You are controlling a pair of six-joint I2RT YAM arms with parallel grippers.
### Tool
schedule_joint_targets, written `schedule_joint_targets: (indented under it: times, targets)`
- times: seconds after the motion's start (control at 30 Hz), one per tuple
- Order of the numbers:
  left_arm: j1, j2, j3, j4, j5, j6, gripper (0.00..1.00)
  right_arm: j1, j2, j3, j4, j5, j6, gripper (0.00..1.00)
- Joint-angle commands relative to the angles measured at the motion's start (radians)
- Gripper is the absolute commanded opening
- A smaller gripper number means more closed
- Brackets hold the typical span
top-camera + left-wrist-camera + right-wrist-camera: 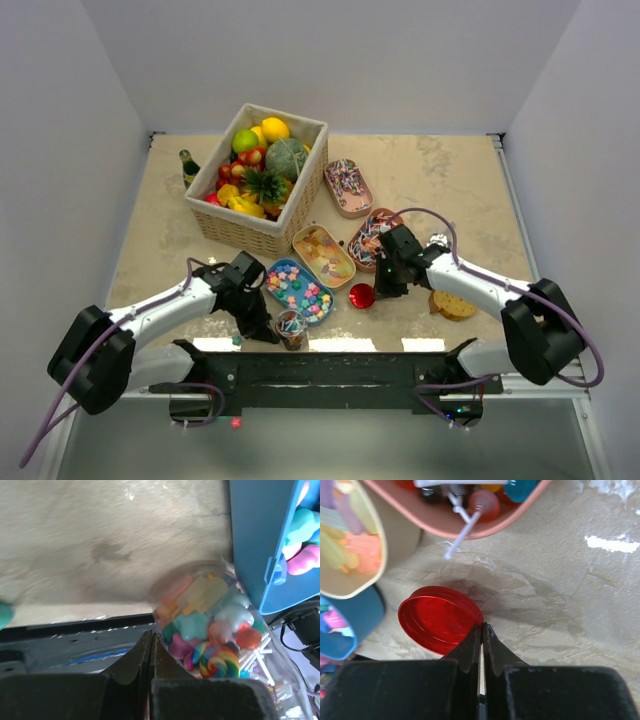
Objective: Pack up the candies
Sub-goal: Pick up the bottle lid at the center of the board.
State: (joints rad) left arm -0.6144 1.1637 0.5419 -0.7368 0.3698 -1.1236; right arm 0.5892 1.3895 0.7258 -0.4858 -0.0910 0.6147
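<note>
The candies (210, 625) fill a clear jar (291, 328) standing upright, mouth up, at the table's near edge, just right of the left gripper (151, 641). That arm is nearer, its jaws pressed together; whether they pinch the jar's wall I can't tell. The right gripper (482, 629), jaws closed too, holds a tilted red lid by the rim, off the table.

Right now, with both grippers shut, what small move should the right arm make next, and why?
Probably move the right gripper slightly toward the jar. Its shut tips hold the rim of the red lid, which is up off the table, and the clear jar of candies by the left gripper is uncapped.
</note>
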Motion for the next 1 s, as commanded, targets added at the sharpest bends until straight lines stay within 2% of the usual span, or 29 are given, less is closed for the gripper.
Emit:
schedule_joint_targets:
  times: [0.0,0.33,0.57,0.63,0.77,0.87,0.97]
  targets:
    - [-0.025,0.062,0.019,0.187,0.122,-0.065,0.00,0.004,-0.079,0.060,-0.020,0.013,0.037,0.00]
    - [-0.097,0.270,0.180,0.284,0.141,-0.054,0.00,-0.002,-0.207,0.190,-0.155,0.108,0.082,0.00]
    - [-0.122,0.405,0.285,0.318,0.135,-0.022,0.00,-0.026,-0.262,0.282,-0.212,0.120,0.083,0.00]
    - [-0.120,0.425,0.326,0.281,0.120,0.017,0.00,-0.028,-0.262,0.290,-0.212,0.114,0.077,0.00]
    - [-0.122,0.423,0.394,0.101,-0.056,0.099,0.00,-0.032,-0.270,0.297,-0.218,0.103,0.072,0.00]
    - [-0.117,0.342,0.356,-0.042,-0.211,0.114,0.00,-0.032,-0.279,0.294,-0.209,0.103,0.079,0.00]
    - [-0.105,0.233,0.278,-0.108,-0.256,0.101,0.00,-0.032,-0.274,0.291,-0.201,0.100,0.082,0.00]
